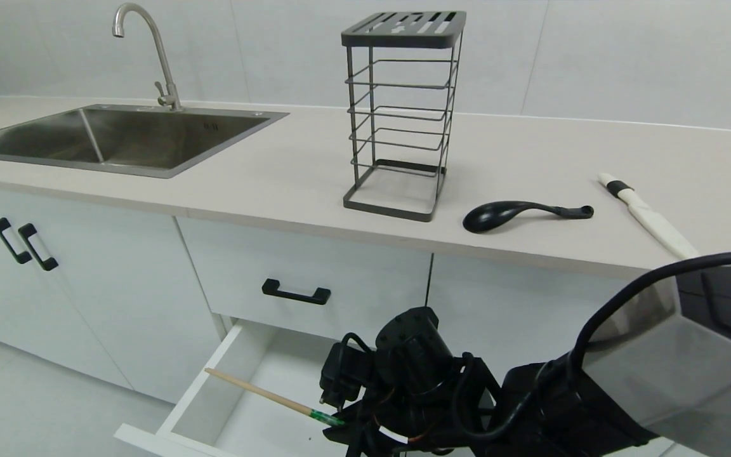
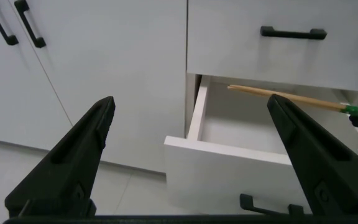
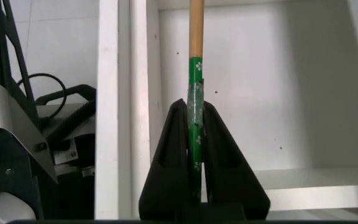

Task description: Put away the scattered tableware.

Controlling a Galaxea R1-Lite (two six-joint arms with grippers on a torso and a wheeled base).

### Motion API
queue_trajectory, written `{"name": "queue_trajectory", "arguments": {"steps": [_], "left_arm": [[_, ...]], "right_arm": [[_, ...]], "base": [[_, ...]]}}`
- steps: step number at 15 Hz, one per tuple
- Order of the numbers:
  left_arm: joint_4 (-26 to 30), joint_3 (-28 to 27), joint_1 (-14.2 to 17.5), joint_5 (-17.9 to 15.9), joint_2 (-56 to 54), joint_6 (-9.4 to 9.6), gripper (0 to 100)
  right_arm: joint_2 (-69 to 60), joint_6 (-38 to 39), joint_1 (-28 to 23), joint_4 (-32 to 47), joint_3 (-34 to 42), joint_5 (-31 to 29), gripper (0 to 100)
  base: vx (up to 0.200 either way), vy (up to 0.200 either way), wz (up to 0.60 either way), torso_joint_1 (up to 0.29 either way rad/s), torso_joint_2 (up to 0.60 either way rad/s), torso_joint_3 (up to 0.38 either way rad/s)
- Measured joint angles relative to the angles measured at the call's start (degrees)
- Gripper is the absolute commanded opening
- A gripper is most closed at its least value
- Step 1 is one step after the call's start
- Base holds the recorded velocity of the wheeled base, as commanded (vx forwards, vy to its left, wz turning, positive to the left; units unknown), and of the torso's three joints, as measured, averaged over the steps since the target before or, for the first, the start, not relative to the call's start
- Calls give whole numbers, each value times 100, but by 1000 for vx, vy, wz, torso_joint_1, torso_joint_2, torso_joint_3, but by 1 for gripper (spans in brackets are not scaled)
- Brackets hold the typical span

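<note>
A wooden chopstick [image 1: 257,390] with a green patterned end is clamped in my right gripper [image 1: 335,424], which is shut on the green part. It hangs tilted over the open white drawer [image 1: 193,395] below the counter. In the right wrist view the chopstick [image 3: 196,37] sticks out past the gripper [image 3: 196,107] above the drawer floor [image 3: 278,93]. My left gripper [image 2: 190,99] is open with nothing between its fingers, out in front of the drawer [image 2: 229,155]; the chopstick [image 2: 284,97] crosses above the drawer there. On the counter lie a black spoon [image 1: 518,213] and a white knife [image 1: 648,217].
A dark wire rack [image 1: 403,114] stands mid-counter, left of the spoon. A steel sink [image 1: 111,133] with a tap is at the left. A shut drawer with a black handle [image 1: 296,293] sits above the open one; cabinet doors [image 1: 54,279] are to the left.
</note>
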Motion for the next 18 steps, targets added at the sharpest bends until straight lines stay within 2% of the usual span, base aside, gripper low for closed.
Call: {"name": "queue_trajectory", "arguments": {"steps": [5, 18], "left_arm": [[2, 0, 0, 0, 0, 2, 100], [0, 0, 0, 0, 0, 0, 100]], "right_arm": [[207, -2, -63, 16, -477, 0, 0], [603, -16, -238, 11, -741, -16, 0]], "base": [[0, 0, 0, -92, 268, 167], [0, 0, 0, 0, 0, 0]]}}
